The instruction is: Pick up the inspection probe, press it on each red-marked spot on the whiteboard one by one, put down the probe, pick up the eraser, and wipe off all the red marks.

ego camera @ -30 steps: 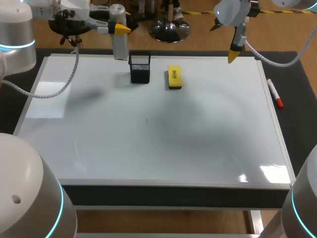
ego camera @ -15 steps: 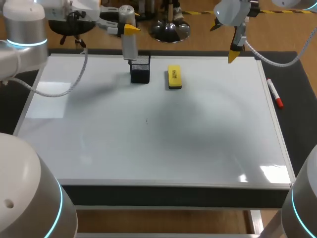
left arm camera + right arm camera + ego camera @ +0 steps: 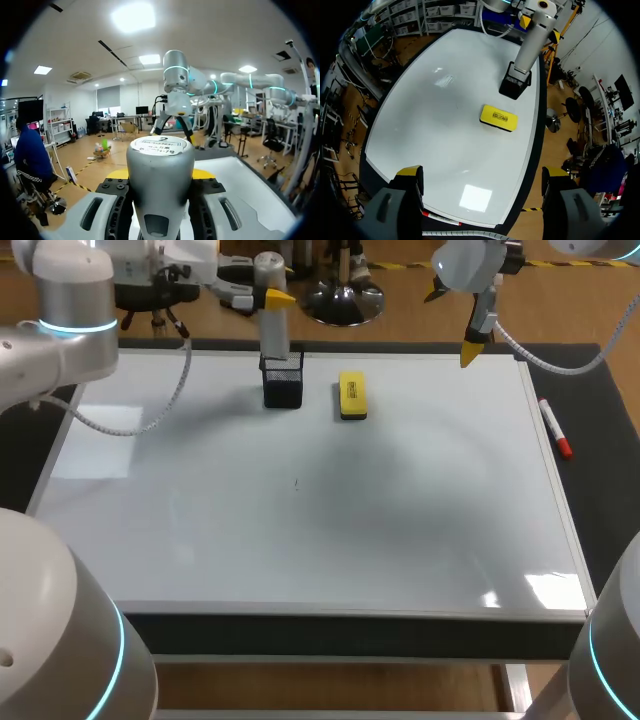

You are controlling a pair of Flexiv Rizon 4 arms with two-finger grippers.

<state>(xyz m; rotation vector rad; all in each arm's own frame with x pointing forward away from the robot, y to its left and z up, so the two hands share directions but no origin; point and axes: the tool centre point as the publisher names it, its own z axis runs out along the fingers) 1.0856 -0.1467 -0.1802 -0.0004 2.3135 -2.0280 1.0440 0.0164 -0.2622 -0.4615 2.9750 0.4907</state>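
**Probe at its holder.** Your left gripper point(image 3: 272, 298) clamps the grey cylindrical inspection probe point(image 3: 274, 335). The probe's long axis is vertical, cap up, and its lower end is at the mouth of the black mesh holder point(image 3: 283, 388) near the white whiteboard's point(image 3: 400, 520) far edge. Probable step: putting the probe down. Next, lower it straight in, then release. Your right gripper point(image 3: 470, 350) hangs open and empty.

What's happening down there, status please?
Left jaws shut on probe, upright over black mesh holder. Right jaws open, empty. Yellow eraser untouched on whiteboard. Nothing blocking.
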